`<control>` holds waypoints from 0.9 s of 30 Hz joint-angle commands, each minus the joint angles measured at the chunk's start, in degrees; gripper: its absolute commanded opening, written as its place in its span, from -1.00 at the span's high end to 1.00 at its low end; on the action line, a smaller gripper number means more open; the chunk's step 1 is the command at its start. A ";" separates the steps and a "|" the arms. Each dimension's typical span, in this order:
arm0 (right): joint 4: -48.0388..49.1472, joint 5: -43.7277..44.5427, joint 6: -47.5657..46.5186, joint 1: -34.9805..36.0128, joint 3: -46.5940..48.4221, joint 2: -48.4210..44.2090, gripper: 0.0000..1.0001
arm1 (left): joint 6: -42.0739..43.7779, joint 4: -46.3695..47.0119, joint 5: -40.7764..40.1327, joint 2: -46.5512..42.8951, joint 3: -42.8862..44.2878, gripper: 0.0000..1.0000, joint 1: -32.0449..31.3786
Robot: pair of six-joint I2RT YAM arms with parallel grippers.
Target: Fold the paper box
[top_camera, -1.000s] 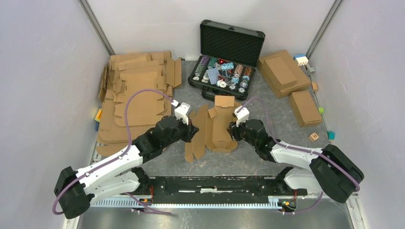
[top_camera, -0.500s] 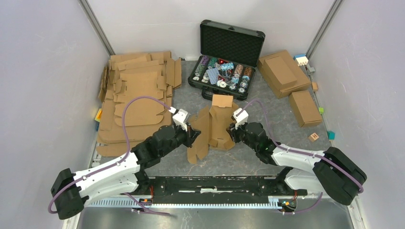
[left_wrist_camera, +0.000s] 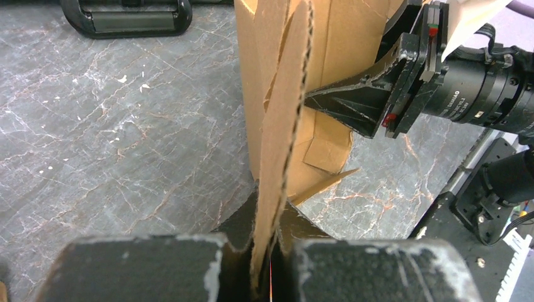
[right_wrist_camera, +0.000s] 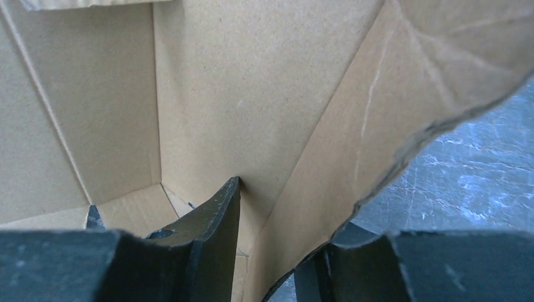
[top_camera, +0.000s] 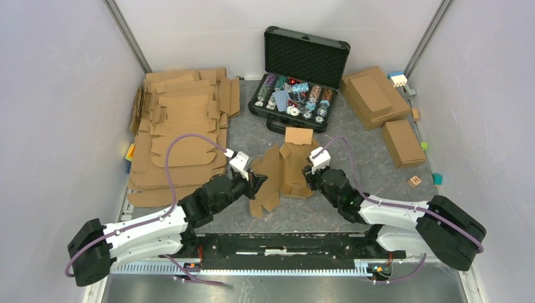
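- Pinching a flap edge, left gripper [left_wrist_camera: 264,255] has its jaws closed tight on the box [top_camera: 287,169].
- Right gripper [right_wrist_camera: 286,226] straddles a box wall, jaws partly apart; grip unclear.
- Box stands between both grippers, just before the case [top_camera: 306,60].

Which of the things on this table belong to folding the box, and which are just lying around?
Part of the job:
paper box
left gripper, shut on one flap
right gripper, open astride a side wall

Lying about:
pile of flat cardboard blanks
black case
large cardboard box
small cardboard box
wooden block
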 commanded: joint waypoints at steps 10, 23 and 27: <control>-1.92 9.36 3.38 4.07 -0.80 -5.97 -0.47 | 11.27 6.78 0.91 0.59 1.81 0.95 -0.55; -9.68 -2.60 6.51 4.01 -6.97 -17.70 -0.56 | 13.07 8.82 4.65 -0.32 -0.47 0.93 -0.61; -12.16 -0.90 8.64 4.05 -8.25 -20.88 -0.74 | 13.07 8.75 5.70 -0.57 -0.45 0.93 -0.62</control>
